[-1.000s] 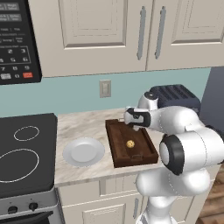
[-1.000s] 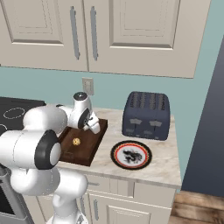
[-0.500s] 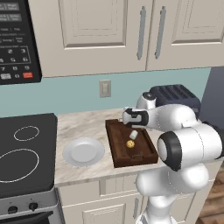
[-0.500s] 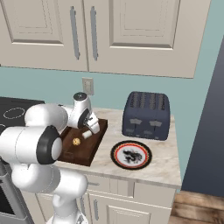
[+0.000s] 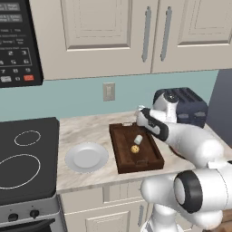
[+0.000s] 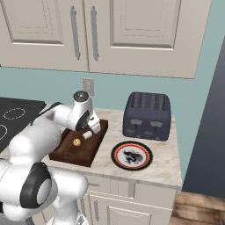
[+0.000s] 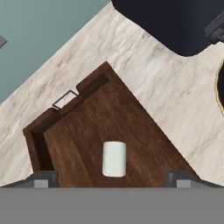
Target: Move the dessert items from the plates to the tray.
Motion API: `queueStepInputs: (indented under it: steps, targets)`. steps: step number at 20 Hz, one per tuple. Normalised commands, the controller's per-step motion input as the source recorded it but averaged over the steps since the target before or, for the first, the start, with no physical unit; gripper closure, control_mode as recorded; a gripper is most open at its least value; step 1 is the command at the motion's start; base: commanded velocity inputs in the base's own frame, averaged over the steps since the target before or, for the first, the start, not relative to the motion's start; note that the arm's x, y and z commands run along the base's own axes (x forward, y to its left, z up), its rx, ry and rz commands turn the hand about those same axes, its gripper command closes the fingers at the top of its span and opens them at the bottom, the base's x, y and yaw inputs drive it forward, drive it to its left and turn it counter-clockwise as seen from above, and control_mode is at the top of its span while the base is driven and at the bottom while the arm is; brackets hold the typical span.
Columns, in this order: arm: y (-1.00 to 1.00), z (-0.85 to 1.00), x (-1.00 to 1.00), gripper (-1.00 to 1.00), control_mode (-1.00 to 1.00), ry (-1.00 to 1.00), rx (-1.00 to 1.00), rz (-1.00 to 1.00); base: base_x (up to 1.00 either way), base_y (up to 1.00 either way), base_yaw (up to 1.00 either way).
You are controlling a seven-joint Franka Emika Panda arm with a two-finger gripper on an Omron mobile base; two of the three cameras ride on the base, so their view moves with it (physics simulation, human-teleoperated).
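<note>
Marble counter, teal wall, cream cabinets

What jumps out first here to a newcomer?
The white arm's open gripper hangs over the dark tray mid-counter, where both desserts lie: white cylinder and cookie ball just in front of it. Both plates are bare: grey plate by the stove, red-rimmed plate before the toaster.
</note>
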Motion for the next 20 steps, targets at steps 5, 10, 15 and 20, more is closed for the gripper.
queueStepInputs:
  steps: [5, 10, 15, 20]
  targets:
    - [-0.03, 1.00, -0.80, -1.00, -1.00, -0.26, 0.05, 0.00, 0.00, 0.00, 0.00]
    - [0.00, 1.00, -0.70, -1.00, -1.00, -0.30, 0.01, -0.03, 0.00, 0.00, 0.00]
    - [0.00, 1.00, -0.81, -1.00, -1.00, -0.49, 0.02, -0.11, 0.00, 0.00, 0.00]
    - [0.02, 0.95, -0.61, -1.00, -1.00, -0.37, 0.00, -0.05, 0.00, 0.00, 0.00]
